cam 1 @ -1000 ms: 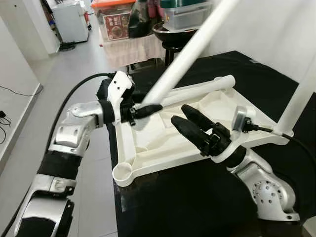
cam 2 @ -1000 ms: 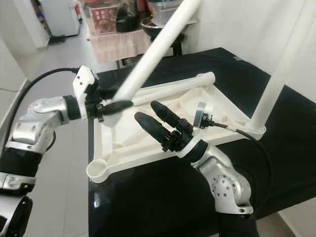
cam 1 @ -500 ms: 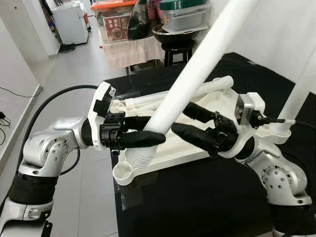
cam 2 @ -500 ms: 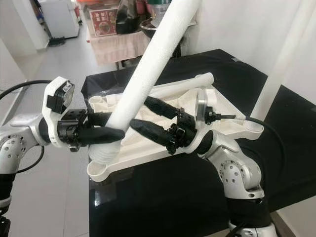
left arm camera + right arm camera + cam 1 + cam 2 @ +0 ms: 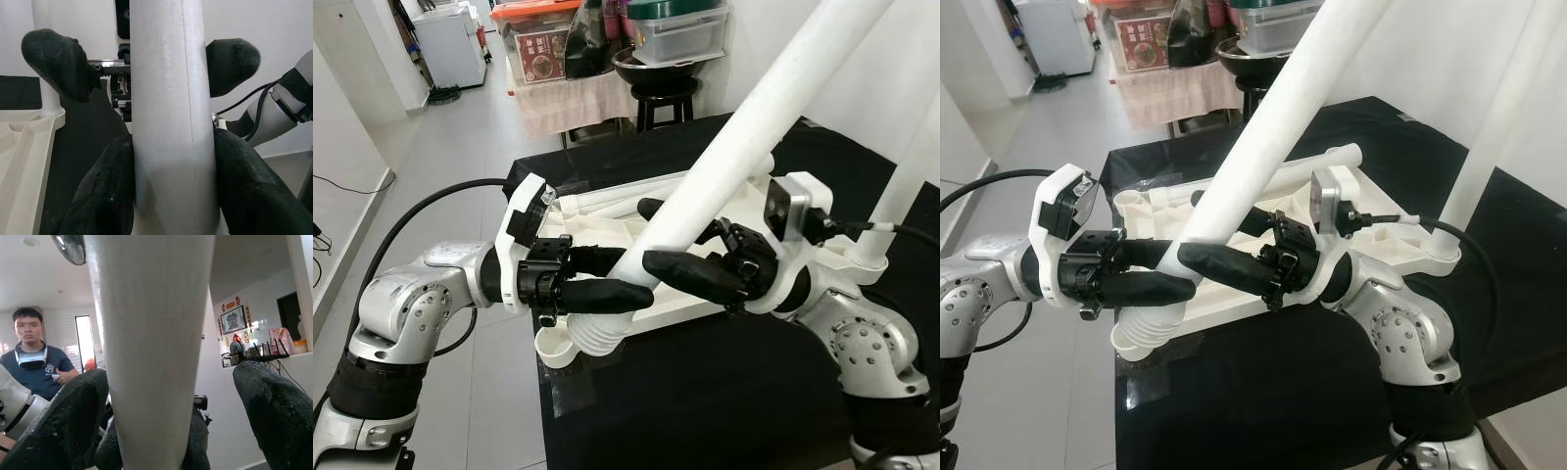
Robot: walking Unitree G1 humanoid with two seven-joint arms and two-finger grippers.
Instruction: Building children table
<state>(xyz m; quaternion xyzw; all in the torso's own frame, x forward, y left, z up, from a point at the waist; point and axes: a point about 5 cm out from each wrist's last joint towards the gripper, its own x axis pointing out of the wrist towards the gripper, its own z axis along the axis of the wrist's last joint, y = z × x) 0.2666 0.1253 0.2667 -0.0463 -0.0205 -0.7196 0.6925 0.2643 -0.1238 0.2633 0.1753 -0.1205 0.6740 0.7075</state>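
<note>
I see my left hand (image 5: 625,282) clamped on the white table leg (image 5: 744,117), near its ribbed lower end, at 7 o'clock from the upturned tabletop (image 5: 592,208) on the black counter (image 5: 705,392). My right hand (image 5: 656,235) straddles the leg, fingers seemingly spread, not gripping

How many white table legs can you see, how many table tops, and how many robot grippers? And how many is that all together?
White table legs: 3 (held leg, standing leg, lying leg)
Table tops: 1 (table top, upside down)
Robot grippers: 2 (left gripper, right gripper)
Total: 6
</note>
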